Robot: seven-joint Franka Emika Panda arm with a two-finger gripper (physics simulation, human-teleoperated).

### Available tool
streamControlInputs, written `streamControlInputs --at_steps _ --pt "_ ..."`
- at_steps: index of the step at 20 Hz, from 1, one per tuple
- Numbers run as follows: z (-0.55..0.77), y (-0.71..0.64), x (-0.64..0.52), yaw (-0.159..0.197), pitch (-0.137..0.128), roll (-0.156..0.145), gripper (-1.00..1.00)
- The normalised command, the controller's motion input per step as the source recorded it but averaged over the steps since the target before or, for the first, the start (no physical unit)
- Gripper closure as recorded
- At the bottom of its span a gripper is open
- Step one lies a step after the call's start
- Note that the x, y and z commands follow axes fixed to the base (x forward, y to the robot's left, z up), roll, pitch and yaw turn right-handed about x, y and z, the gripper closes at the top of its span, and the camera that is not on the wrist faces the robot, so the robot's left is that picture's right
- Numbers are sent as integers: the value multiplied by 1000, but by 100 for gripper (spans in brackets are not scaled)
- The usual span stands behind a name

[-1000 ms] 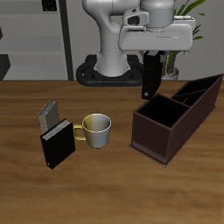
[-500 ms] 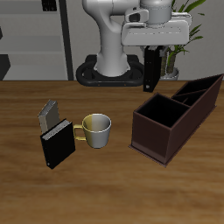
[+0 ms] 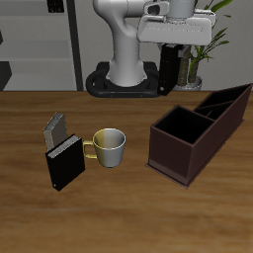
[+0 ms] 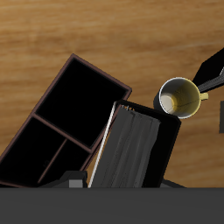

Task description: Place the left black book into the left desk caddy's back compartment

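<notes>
Exterior view, scanning across: one small grey book is leaning at about nine o'clock on the table, with one black book standing just in front of it. One mug is sitting beside them, near the centre. Farther along, at about twelve o'clock and well above the table, the gripper is clenching the other black book, which is hanging upright below it. At about three o'clock, one left desk caddy is resting at a slant, its back compartment lying farthest from the table's front edge. That makes two black books, one grey.

In the wrist view, the held book is showing beside the mug and over the caddy.
</notes>
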Motion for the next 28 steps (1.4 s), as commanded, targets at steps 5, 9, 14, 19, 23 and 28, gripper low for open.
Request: streamControlInputs --at_steps 5,9,14,19,23,28 --pt "135 310 -251 -79 -22 27 100" --pt "102 300 -164 -88 -16 31 100" --pt "6 343 51 -44 6 60 100" --pt "-130 280 109 -56 34 45 100" --pt "-169 283 77 -37 31 37 100" --pt "-99 245 41 -30 23 41 100"
